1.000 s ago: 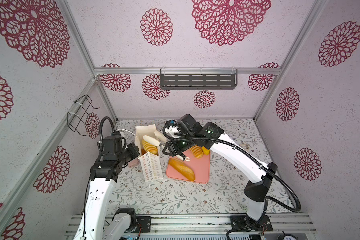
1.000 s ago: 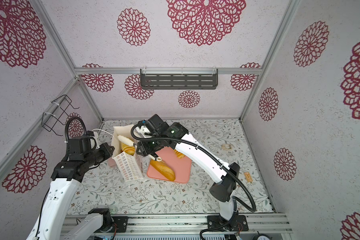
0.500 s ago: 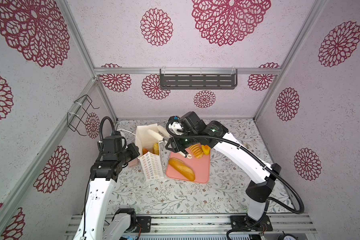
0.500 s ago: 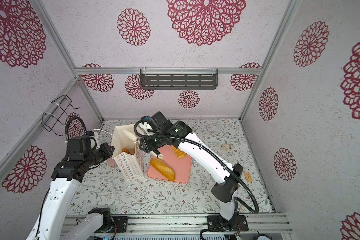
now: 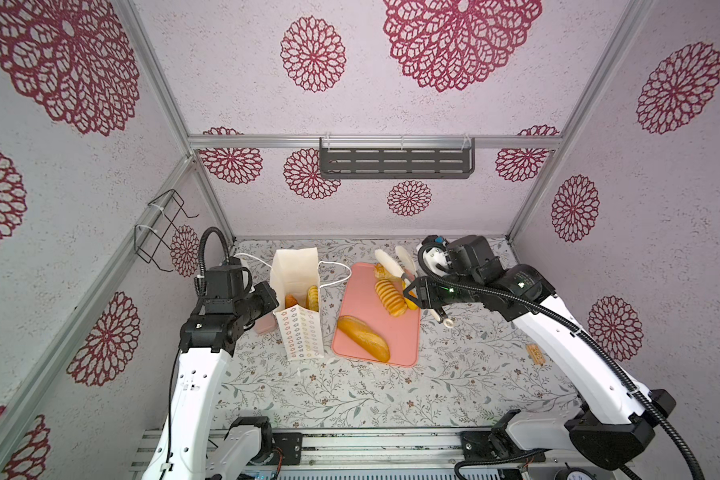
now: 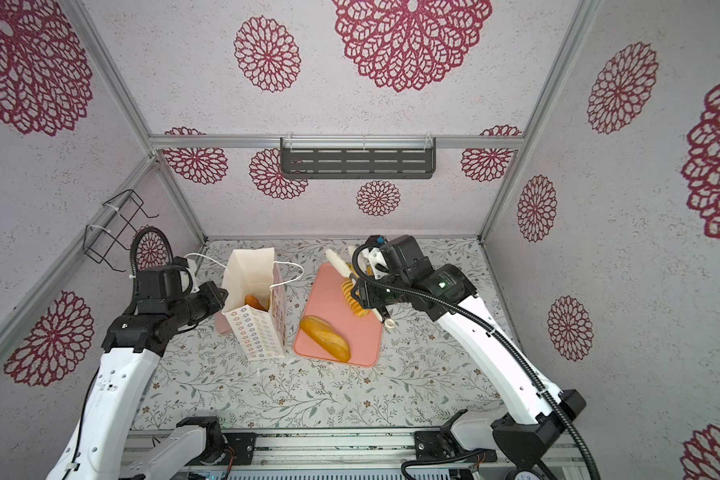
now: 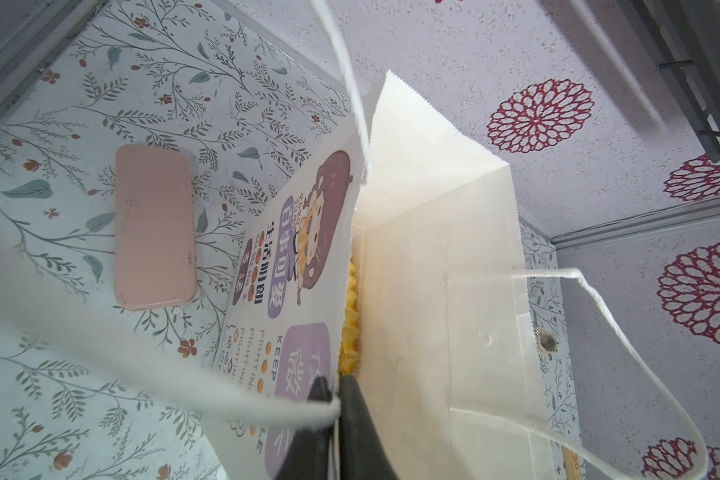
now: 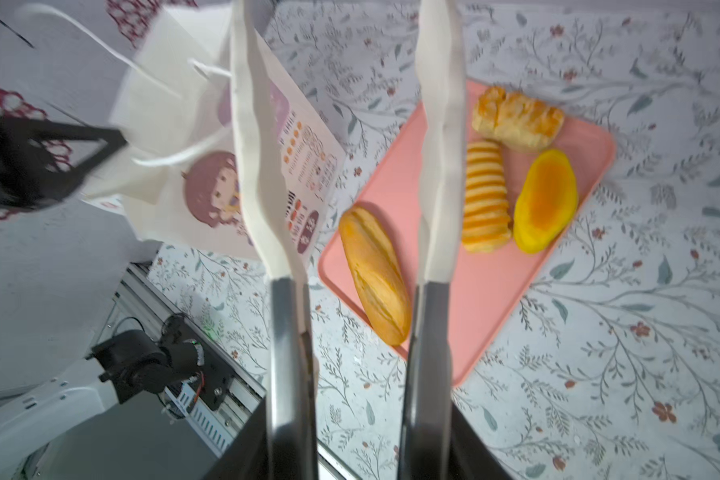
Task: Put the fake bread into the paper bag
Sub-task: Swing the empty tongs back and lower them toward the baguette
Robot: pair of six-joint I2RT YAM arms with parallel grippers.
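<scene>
The paper bag (image 5: 296,270) (image 6: 250,270) stands open left of the pink tray (image 5: 360,299) (image 6: 329,299), with fake bread (image 5: 312,298) (image 6: 255,302) inside. My left gripper (image 5: 273,297) (image 7: 335,395) is shut on the bag's left rim. On the tray lie a baguette (image 5: 363,338) (image 8: 375,274), a ridged loaf (image 5: 390,297) (image 8: 485,195), an orange-centred oval (image 8: 545,201) and a braided pastry (image 8: 518,118). My right gripper (image 5: 429,291) (image 8: 360,415) holds tongs (image 5: 387,262) above the tray's far end. The tongs' white tips (image 8: 254,124) stand apart with nothing between them.
A small pink case (image 7: 154,226) (image 5: 265,326) lies on the table beside the bag, under my left arm. One of the bag's cord handles (image 5: 335,270) sticks out toward the tray, the other to the left. A small wooden block (image 5: 537,354) sits at the right, and a grey shelf (image 5: 395,163) hangs on the back wall.
My right arm has swung the tongs rightward from the bag's mouth to over the tray's far end. The left arm has kept its hold on the bag.
</scene>
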